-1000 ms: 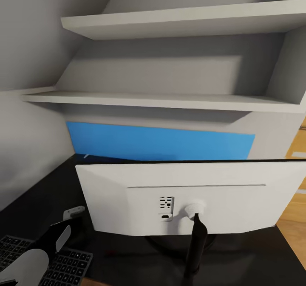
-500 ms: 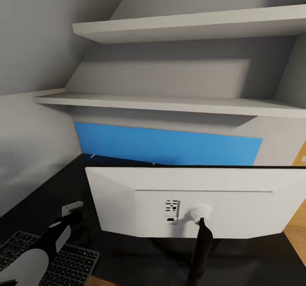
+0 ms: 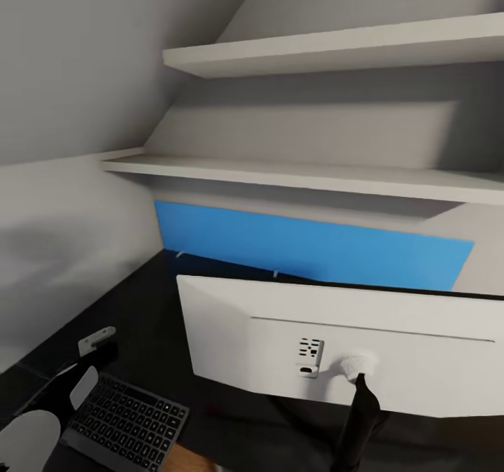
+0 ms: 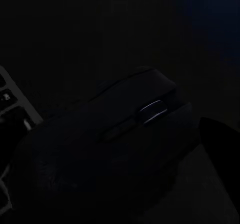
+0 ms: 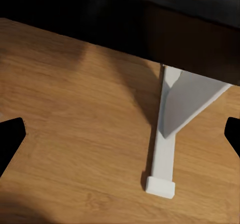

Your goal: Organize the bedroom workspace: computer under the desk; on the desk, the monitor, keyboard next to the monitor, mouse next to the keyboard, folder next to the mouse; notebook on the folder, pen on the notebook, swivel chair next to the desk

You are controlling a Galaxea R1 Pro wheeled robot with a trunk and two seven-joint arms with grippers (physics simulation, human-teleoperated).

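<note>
The monitor [image 3: 336,346] stands on the glossy black desk [image 3: 147,304] with its white back toward me, on a black neck. The black keyboard [image 3: 129,423] lies at the desk's near left. My left arm reaches over the keyboard's left end, and the left gripper [image 3: 96,342] sits just past it. In the very dark left wrist view the black mouse [image 4: 110,149] is right up close between the fingers, touching one dark finger [image 4: 220,134]. The right gripper [image 5: 120,134] hangs open over the wooden floor [image 5: 65,119], with nothing in it.
A blue wall panel [image 3: 308,244] runs behind the monitor, under two white shelves [image 3: 301,174]. A grey wall closes the left side. Below, a white desk leg [image 5: 167,134] with its foot stands on the floor in front of the right gripper.
The head camera has swung left, so the monitor, panel and shelves sit further right in the picture. My left arm stays low by the keyboard's left end.
</note>
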